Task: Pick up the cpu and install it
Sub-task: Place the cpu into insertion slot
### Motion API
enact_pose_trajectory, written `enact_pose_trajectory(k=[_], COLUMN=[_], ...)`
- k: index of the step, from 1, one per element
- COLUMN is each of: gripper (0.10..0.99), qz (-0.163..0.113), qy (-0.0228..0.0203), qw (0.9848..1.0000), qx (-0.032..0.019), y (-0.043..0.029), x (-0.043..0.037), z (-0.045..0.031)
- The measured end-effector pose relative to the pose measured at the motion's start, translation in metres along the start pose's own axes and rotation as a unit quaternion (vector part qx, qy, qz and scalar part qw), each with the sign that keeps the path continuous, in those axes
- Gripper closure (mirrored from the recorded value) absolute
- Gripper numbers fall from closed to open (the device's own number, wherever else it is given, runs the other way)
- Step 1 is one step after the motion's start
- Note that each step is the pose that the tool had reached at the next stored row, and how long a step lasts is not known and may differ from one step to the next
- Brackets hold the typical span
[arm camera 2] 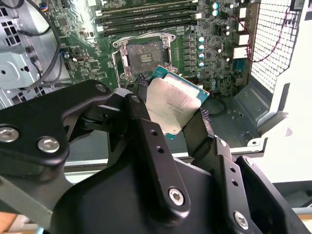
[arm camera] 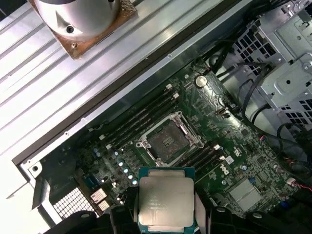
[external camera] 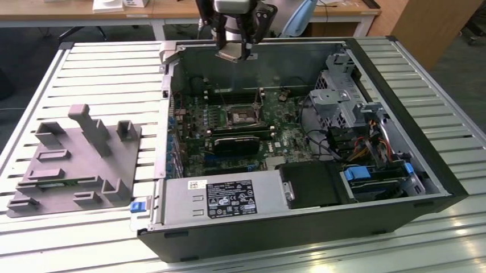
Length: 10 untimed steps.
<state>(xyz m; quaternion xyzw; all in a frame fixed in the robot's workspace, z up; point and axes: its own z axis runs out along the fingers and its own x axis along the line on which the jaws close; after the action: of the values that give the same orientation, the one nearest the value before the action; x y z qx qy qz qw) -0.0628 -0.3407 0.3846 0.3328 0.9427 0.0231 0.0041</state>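
My gripper (external camera: 234,50) hangs above the far wall of the open computer case (external camera: 425,153), shut on the cpu (external camera: 231,55). The cpu (arm camera 2: 170,105) is a flat silver square with a thin green rim, pinched at two opposite edges between the black fingers (arm camera 2: 146,141). It is tilted in the second wrist view and lies flat in the first wrist view, cpu (arm camera: 165,200). Below it sits the green motherboard (external camera: 281,136) with its dark, metal-framed socket (external camera: 241,116), which stands uncovered in both wrist views, socket (arm camera 2: 144,58) (arm camera: 168,141). The cpu is well above the socket and apart from it.
A grey plastic block with upright posts (external camera: 76,165) lies on the slatted table (external camera: 106,74) at the exterior view's left. Inside the case are the power supply (external camera: 227,196), a metal drive cage (external camera: 338,96), bundled cables (external camera: 365,145) and memory slots (arm camera 2: 146,17) beside the socket.
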Motion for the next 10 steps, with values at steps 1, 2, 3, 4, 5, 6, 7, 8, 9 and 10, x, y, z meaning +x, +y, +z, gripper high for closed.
enact_pose_trajectory(k=[1, 2, 3, 4, 5, 6, 7, 8, 9, 10], gripper=[0.541, 0.541, 0.541, 0.541, 0.541, 0.541, 0.541, 0.541, 0.541, 0.541], qz=[0.004, 0.008, 0.012, 0.015, 0.019, 0.023, 0.026, 0.030, 0.034, 0.038], qy=[-0.0002, -0.0004, -0.0006, -0.0007, -0.0009, -0.0011, -0.0012, -0.0014, -0.0016, -0.0018], qw=[1.0000, 1.0000, 0.9999, 0.9999, 0.9998, 0.9997, 0.9996, 0.9995, 0.9994, 0.9993], qx=[0.0000, 0.0000, -0.0001, -0.0001, -0.0001, -0.0001, -0.0002, -0.0002, -0.0002, -0.0002], y=[0.0000, 0.0000, 0.0000, 0.0000, 0.0000, 0.0000, 0.0000, 0.0000, 0.0000, 0.0000], x=[0.0000, 0.0000, 0.0000, 0.0000, 0.0000, 0.0000, 0.0000, 0.0000, 0.0000, 0.0000], z=[0.0000, 0.0000, 0.0001, 0.0001, 0.0001, 0.0001, 0.0002, 0.0002, 0.0002, 0.0002])
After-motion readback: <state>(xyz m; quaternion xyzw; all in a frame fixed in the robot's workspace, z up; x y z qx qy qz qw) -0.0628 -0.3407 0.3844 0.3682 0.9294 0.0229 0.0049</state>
